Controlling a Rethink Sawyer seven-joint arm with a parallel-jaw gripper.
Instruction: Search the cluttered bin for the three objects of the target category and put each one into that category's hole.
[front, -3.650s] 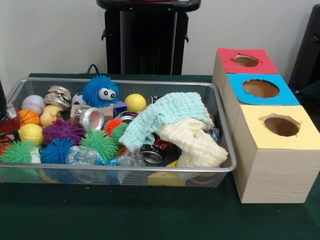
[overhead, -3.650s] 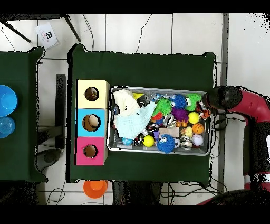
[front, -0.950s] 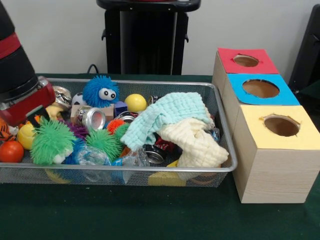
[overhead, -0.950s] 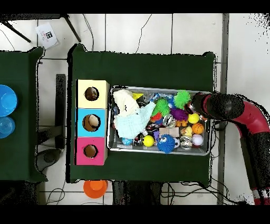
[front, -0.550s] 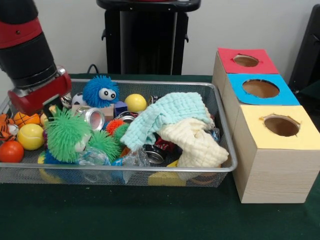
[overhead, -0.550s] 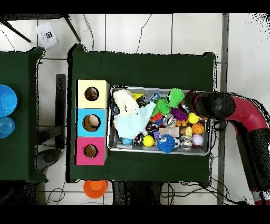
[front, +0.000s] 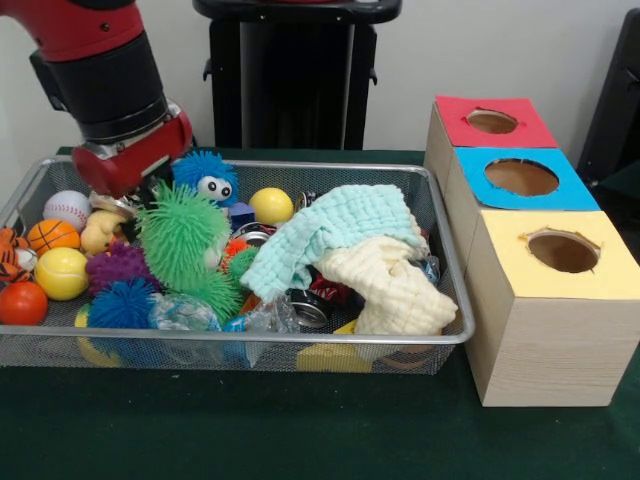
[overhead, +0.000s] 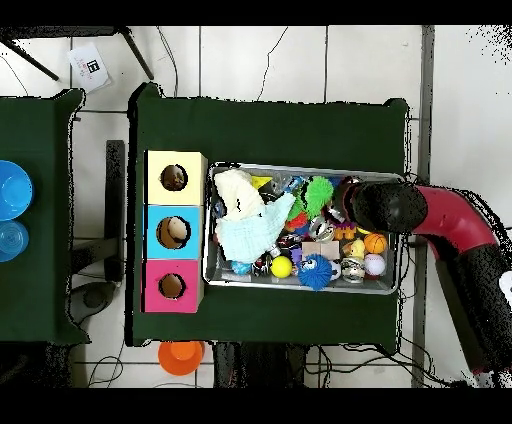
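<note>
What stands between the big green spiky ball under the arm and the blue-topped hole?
The green spiky ball sits at the gripper. Between it and the blue-topped hole lie the heaped mint cloth and cream cloth, then the wire bin's end wall.

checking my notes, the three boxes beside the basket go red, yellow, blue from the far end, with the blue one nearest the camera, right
Not quite. The front view shows the order as red, blue, yellow: the blue box sits in the middle, and the yellow box is nearest the camera. The red box is farthest from the camera, beside the basket.
</note>
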